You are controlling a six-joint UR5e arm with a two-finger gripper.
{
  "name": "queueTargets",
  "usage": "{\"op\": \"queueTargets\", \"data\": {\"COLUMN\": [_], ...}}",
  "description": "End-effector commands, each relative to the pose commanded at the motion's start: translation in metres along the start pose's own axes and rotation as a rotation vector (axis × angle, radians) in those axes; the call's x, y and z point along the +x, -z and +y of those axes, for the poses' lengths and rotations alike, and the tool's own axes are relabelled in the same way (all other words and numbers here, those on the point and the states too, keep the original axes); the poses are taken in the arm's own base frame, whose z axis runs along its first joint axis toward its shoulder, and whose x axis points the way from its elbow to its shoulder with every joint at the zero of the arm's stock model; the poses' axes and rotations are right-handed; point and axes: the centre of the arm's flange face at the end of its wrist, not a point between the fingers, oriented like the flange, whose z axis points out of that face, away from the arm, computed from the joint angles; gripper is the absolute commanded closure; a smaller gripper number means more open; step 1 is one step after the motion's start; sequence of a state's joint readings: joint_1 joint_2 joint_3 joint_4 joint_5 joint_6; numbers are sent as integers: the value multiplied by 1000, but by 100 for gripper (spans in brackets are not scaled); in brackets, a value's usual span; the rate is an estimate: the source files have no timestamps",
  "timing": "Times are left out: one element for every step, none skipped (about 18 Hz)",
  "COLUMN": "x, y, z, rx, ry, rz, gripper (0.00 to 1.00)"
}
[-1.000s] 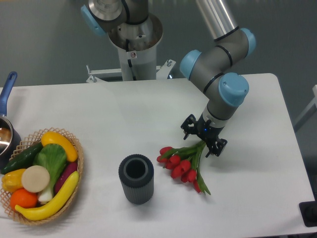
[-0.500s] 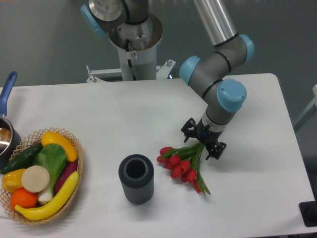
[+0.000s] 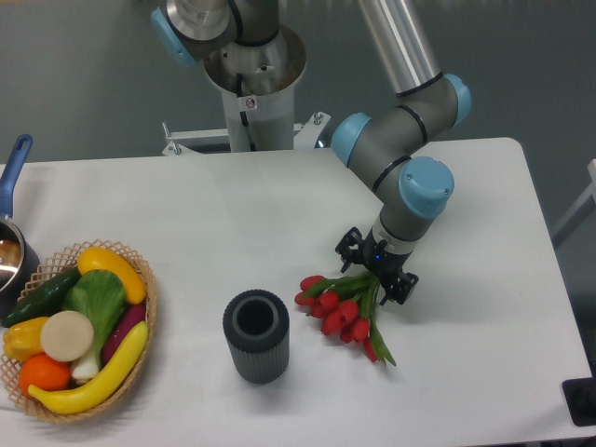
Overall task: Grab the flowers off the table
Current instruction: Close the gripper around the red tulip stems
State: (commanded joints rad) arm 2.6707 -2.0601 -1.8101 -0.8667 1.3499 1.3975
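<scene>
The fixed camera looks down on the table (image 3: 233, 214), a white top with rounded corners. The flowers (image 3: 340, 312), a small bunch of red tulips with green stems and leaves, lie flat on the table right of centre, the red heads fanned toward the left and lower right, the stems gathered at the upper right.

The gripper (image 3: 375, 270) is low over the stem end of the flowers, pointing down from the grey and blue arm (image 3: 400, 140) that reaches in from the top of the view. Its two dark fingers stand apart, one on the upper left of the stems and the other on the lower right, so the stems lie between them. The jaws are spread, not clamped; whether either finger touches the stems cannot be told from this angle.

To the left of the flowers, close beside them, a dark grey ribbed cylinder (image 3: 256, 335) stands upright with its open mouth facing up. At the left edge of the table a wicker basket (image 3: 147, 307) holds vegetables and fruit, among them a yellow banana (image 3: 98, 377), a green cucumber (image 3: 37, 296) and an orange (image 3: 44, 372). Just beyond the basket, at the far left edge, part of a pot with a blue handle (image 3: 14, 172) shows.
</scene>
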Motion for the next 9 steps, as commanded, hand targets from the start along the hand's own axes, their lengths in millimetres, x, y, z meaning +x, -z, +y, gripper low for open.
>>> {"op": "queueTargets", "data": {"x": [0,1,2,3,4,5,6,5,5], "y": [0,-1,-2,-2,-3,-1,0,1,2], "z": [0,-1,0,0,0,0,0,1,0], "rx": [0,0,-2,-1,-1,-1,-1,-1,1], "ry": [0,0,1,0,0,1,6,11,14], "rz": [0,2,4,5,8,6,6,3,2], "gripper": [44,48,50,52,53,57,61,64,66]}}
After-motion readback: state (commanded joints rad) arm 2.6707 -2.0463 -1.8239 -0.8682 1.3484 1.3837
